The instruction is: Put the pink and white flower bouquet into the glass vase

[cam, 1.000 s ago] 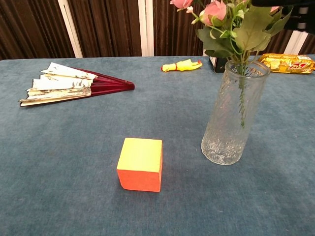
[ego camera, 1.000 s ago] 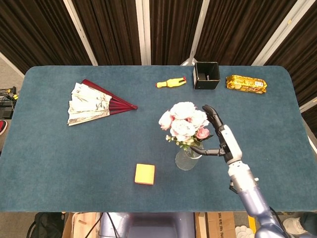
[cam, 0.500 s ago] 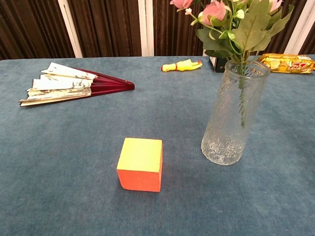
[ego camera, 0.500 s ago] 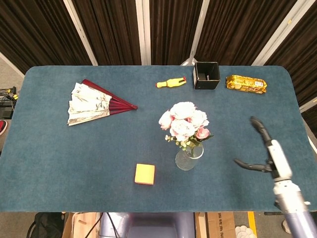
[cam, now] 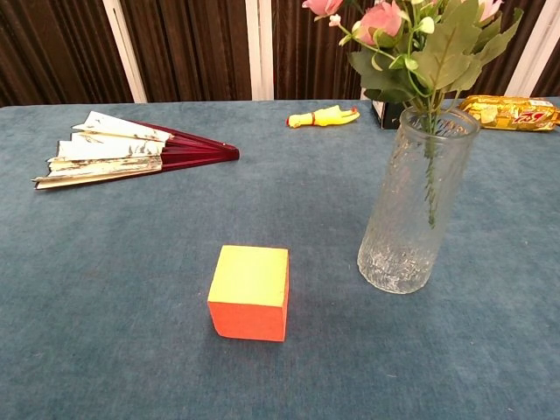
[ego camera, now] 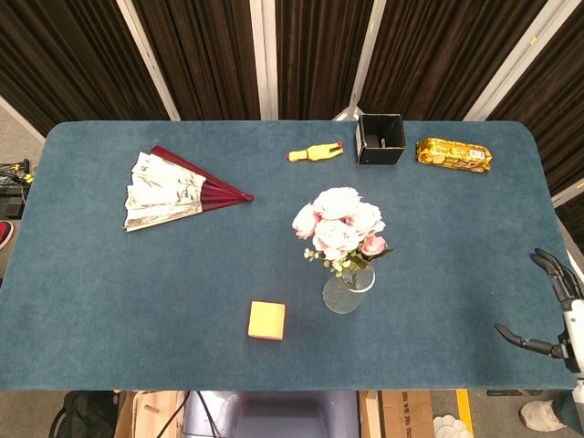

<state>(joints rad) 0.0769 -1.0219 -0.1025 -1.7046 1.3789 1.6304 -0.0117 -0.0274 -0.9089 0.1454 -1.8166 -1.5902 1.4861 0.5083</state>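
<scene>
— Fingers (ego camera: 546, 265) of the right hand (ego camera: 558, 315)?
— Spread, holding nothing, at the desk's (ego camera: 109, 274) right edge.
— The bouquet (ego camera: 339, 228)?
— Upright in the glass vase (cam: 413, 206), beside the orange block (cam: 250, 291).

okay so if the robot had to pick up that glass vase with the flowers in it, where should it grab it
Probably around the middle of the glass vase, coming in level from the right, where the right hand is. It stands upright and straight-walled, and the bouquet spreads over its mouth, so a grasp from above looks blocked.
</scene>
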